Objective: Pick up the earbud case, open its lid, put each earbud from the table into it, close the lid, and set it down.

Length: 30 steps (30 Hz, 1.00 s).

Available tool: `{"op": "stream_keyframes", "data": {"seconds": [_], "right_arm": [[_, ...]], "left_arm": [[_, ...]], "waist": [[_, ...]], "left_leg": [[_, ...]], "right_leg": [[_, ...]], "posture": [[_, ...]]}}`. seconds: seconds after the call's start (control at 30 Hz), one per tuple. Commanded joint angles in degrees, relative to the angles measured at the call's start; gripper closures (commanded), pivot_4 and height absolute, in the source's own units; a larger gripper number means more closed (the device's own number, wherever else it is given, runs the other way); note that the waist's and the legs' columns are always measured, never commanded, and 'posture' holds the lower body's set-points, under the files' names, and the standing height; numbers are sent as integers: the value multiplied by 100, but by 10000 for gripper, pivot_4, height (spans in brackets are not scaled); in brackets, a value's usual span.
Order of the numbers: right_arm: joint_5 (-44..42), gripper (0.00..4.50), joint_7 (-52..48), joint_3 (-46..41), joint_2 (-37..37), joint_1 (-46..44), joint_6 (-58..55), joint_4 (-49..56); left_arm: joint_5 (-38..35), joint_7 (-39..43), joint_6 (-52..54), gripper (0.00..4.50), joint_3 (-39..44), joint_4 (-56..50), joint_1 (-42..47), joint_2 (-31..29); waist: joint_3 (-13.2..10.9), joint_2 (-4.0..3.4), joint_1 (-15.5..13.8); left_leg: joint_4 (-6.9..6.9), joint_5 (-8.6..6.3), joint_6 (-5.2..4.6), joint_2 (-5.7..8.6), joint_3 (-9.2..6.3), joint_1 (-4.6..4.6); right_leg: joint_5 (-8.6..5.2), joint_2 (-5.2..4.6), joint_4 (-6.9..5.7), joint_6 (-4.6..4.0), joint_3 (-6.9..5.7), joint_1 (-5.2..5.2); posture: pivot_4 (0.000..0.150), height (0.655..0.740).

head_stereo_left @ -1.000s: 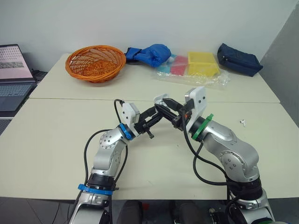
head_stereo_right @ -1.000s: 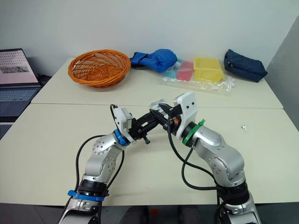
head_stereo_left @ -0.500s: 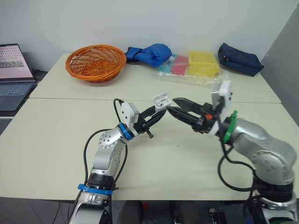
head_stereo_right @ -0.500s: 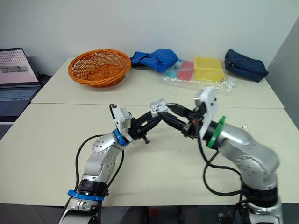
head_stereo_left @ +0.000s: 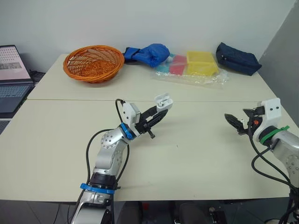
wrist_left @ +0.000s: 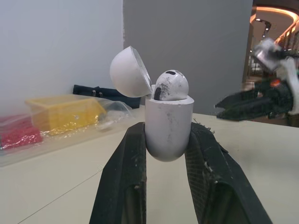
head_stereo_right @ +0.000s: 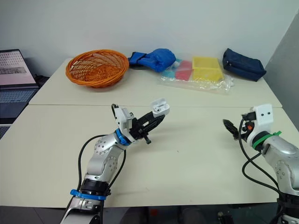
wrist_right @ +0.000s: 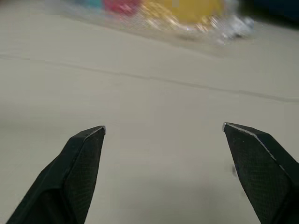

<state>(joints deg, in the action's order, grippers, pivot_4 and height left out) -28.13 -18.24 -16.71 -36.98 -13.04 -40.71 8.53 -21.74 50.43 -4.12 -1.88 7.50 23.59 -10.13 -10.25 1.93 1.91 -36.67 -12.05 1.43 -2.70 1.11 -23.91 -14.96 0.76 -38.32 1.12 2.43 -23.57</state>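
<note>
earbud case (wrist_left: 168,122): white, lid open | one earbud (wrist_left: 171,86) seated | clamped in left hand (wrist_left: 167,134)

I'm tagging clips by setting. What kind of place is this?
Likely an office or lab workroom: plain tables pushed together, a laptop at one side, and a basket and pouch set out by a bare wall.
</note>
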Motion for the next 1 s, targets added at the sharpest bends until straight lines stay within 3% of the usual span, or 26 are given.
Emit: {"op": "stream_keyframes", "data": {"seconds": [0.03, 0.43, 0.63, 0.77, 1.0], "right_arm": [[387, 1824, 337, -99, 64, -507, 182, -898], [989, 1824, -161, 86, 38, -1453, 794, -3079], [1192, 1824, -220, 167, 13, -1654, 779, -3614], [1373, 10091, -324, 364, 4, -1533, 704, -3639], [1519, 36219, -503, 488, -27, -1436, 970, -3752]], "left_arm": [[-25, 37, -140, 37226, 9, -45, 174, -5], [2, -9, -129, 37226, -18, -172, 62, -9], [0, -80, -18, 37226, -44, -338, 58, -33], [-2, -80, 17, 37226, -56, -373, 43, -69], [-37, -49, 51, 37226, -72, -383, 46, -95]], "waist": [[-2, -3, -3], [-2, -5, -12], [-1, -6, -20], [0, -6, -19], [1, -6, -38]], "left_leg": [[0, 0, 0, 1, 6, -1], [34, -1, -2, 1, 37, 3], [34, -1, -1, 1, 40, 3], [34, -1, -2, 1, 40, 6], [25, 0, -1, 4, 38, 12]], "right_leg": [[2, 0, 0, 2, 0, -2], [7, -2, 34, 12, 12, -6], [7, -2, 35, 12, 14, -6], [9, -3, 33, 14, 15, -4], [17, -6, 34, 27, 13, 8]], "posture": [[1500, 7400], [1500, 7400], [1500, 7400], [1500, 7400], [1500, 7400]]}}
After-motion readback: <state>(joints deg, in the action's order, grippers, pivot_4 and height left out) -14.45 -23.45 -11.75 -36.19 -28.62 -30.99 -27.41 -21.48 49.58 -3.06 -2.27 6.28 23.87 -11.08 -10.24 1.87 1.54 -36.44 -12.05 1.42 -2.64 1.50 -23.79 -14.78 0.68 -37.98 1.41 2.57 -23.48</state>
